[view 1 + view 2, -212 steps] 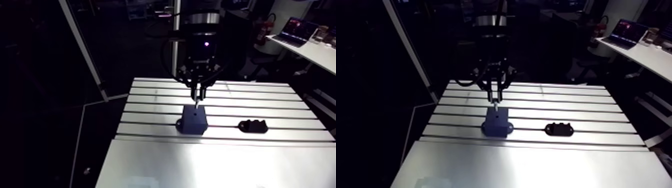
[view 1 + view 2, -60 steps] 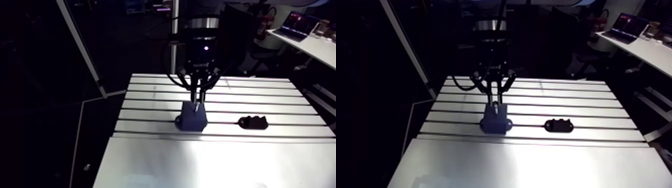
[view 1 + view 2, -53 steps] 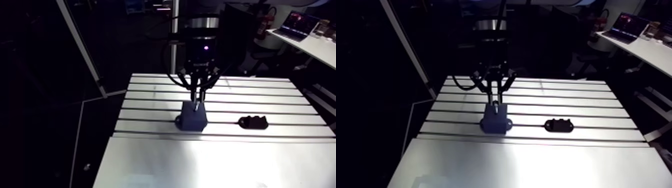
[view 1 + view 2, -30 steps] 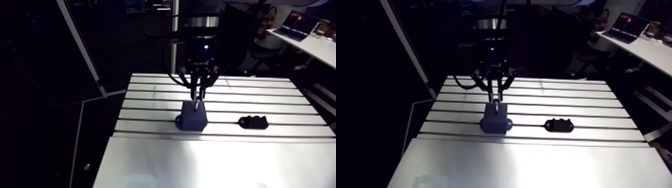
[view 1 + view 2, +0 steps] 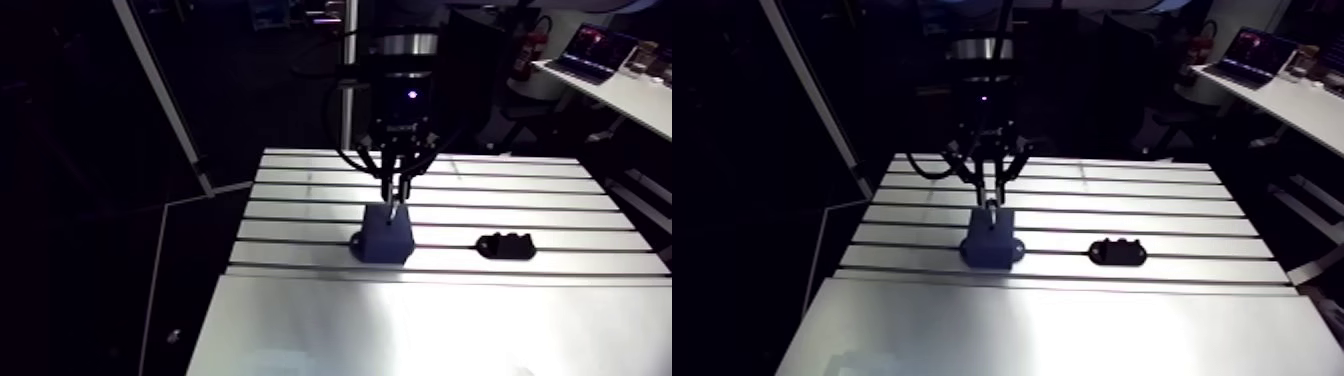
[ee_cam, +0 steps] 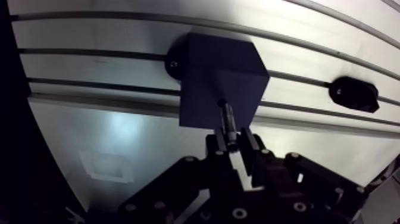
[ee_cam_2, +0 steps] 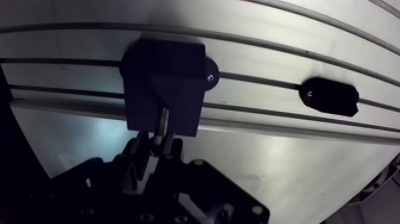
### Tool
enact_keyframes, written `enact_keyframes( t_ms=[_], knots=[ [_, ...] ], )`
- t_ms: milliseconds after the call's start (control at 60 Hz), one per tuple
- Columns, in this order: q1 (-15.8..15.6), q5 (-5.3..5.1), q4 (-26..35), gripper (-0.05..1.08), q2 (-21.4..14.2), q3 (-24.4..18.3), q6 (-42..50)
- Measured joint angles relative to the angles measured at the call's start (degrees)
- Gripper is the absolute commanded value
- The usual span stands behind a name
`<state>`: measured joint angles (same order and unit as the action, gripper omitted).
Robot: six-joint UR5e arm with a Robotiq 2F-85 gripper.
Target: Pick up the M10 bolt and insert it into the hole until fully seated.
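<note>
My gripper holds the bolt tight between its fingers. Its tip is over the block just ahead; I cannot tell if they touch.

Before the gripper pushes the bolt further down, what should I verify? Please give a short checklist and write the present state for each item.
1. Grip: the gripper is shut on the bolt. Ok.
2. Position: the bolt's tip meets the top face of the dark blue block. Ok.
3. Tip inside the hole: the bolt hides the hole. Cannot tell.
4. Fully seated: the shank shows above the block. Not ok.
5. Block resting flat on the slotted table: ok. Whether it is fastened: cannot tell.
6. Free path: the black holder lies apart from the block. Ok.
</note>
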<state>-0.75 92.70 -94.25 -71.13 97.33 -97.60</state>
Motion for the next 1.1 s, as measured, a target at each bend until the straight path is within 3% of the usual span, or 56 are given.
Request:
enact_keyframes(
  t_ms=[1100],
  knots=[
    [-0.4, 0.01, -0.3, 1.08, 0.3, 0.6, 0.3]
  ],
)
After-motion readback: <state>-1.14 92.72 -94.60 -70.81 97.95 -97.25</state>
